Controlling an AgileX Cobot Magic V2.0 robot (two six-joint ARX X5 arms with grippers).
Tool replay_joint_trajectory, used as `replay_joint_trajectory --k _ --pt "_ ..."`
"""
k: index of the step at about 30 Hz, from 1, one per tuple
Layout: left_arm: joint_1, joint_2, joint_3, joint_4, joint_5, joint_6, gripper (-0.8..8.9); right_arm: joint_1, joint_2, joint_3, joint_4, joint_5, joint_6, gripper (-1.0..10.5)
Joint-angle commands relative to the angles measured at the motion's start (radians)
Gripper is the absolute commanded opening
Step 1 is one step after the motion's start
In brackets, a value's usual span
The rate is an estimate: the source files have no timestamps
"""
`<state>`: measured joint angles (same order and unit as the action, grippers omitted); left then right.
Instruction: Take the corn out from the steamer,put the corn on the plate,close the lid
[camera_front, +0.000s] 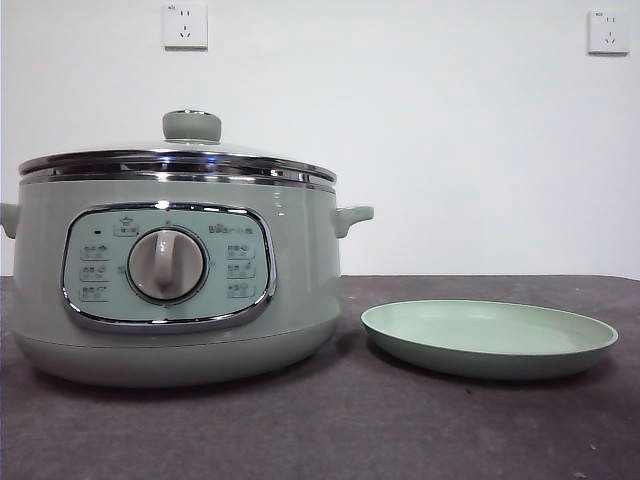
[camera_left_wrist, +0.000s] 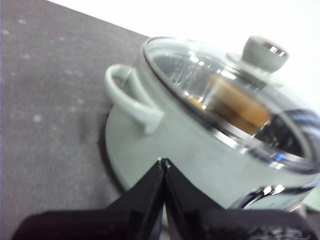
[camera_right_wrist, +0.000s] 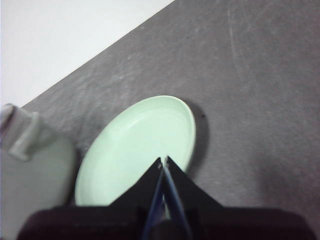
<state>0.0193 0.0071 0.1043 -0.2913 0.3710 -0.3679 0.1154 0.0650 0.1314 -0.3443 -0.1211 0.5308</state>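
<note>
A: Where are your end effectors?

B: My left end effector (camera_left_wrist: 163, 162) hangs above the counter (camera_left_wrist: 45, 100), jaws pressed tip to tip, holding nothing. Just ahead of it stands the steamer (camera_left_wrist: 200, 150), one side handle (camera_left_wrist: 131, 97) facing me, bare counter beside it.

A: And the corn?

B: The corn (camera_left_wrist: 235, 105) lies inside the steamer, seen through the glass lid (camera_left_wrist: 200, 75), which sits closed on the chrome rim. Its knob (camera_left_wrist: 264, 51) lies beyond my left tips, at the far side.

A: The right one?

B: My right end effector (camera_right_wrist: 163, 161) is also closed and holds nothing. Its tips hover short of the near rim of the plate (camera_right_wrist: 135, 145). The plate lies flat beside the steamer, apart from it, with open counter all along its far edge.
</note>
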Motion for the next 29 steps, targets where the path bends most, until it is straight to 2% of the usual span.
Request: replay_joint_trajectory --k 1,7,12,16,22,26,28,29 --pt "0.003 0.014 0.081 -0.009 0.0 0.01 -0.08 -0.003 0.044 0.078 -0.011 -0.032 -0.033 -0.1" --pt "0.002 0.137 0.233 -0.044 0.008 0.044 -0.08 -0.003 0.201 0.245 -0.057 -0.101 -0.116 -0.1" --pt "0.002 0.293 0.37 -0.108 0.088 0.12 -0.08 -0.003 0.359 0.389 -0.096 -0.222 -0.22 -0.1" --pt "0.002 0.412 0.463 -0.126 0.179 0.143 -0.08 -0.003 0.488 0.501 -0.161 -0.316 -0.294 0.0" --pt "0.002 0.6 0.607 -0.232 0.375 0.193 -0.04 -0.003 0.673 0.665 -0.314 -0.46 -0.438 0.0" --pt "-0.002 0.695 0.675 -0.302 0.433 0.226 0.01 -0.003 0.76 0.742 -0.412 -0.524 -0.526 0.0" --pt "-0.002 0.731 0.7 -0.32 0.442 0.243 0.42 -0.003 0.787 0.764 -0.43 -0.535 -0.545 0.4" --pt "-0.002 0.743 0.706 -0.322 0.442 0.242 1.07 -0.003 0.794 0.769 -0.432 -0.534 -0.545 0.9"
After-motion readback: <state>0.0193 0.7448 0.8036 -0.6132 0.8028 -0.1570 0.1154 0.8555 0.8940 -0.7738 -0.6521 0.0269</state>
